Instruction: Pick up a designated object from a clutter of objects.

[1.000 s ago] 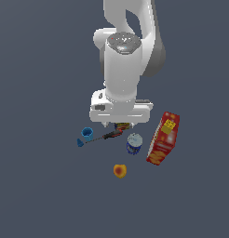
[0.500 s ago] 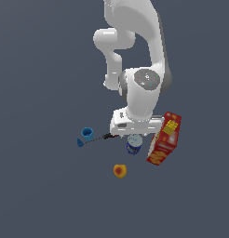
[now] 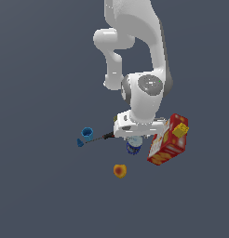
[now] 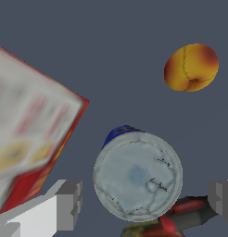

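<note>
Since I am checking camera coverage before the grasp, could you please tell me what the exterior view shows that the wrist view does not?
Only the exterior view shows the white arm and the small blue cup.

Only the wrist view shows the blue can's silvery top face-on, and the pincer open, with a finger on each side of the can.

Both show the blue can, the red box beside it, the orange-yellow fruit and the screwdriver.

Flat slate-grey ground (image 3: 37,195) fills both views; even light, seemingly no walls or furniture.
</note>
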Robot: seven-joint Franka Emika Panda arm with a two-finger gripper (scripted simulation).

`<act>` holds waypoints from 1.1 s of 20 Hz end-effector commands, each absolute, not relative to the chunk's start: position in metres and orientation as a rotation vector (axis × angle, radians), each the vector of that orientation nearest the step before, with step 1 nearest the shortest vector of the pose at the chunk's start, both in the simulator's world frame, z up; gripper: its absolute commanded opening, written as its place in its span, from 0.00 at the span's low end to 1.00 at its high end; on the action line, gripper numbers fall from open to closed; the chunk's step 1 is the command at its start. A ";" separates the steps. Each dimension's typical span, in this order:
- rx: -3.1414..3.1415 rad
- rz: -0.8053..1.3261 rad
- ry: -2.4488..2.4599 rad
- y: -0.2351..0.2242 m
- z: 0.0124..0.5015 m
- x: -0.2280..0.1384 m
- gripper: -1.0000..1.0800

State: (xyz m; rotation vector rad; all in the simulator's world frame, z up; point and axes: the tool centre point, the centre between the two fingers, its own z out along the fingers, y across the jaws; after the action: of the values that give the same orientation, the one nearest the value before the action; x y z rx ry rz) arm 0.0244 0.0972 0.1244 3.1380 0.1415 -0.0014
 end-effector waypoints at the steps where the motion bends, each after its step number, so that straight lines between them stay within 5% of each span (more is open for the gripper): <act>1: 3.138 -0.002 0.141 0.097 0.120 0.024 0.96; 15: 3.138 0.000 0.143 0.098 0.074 0.024 0.96; 16: 3.138 0.000 0.143 0.098 0.074 0.024 0.00; 22: 3.138 0.000 0.143 0.098 0.074 0.024 0.00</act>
State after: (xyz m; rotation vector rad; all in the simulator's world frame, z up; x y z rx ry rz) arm 0.0234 0.0982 0.0752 3.1382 0.1432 -0.0010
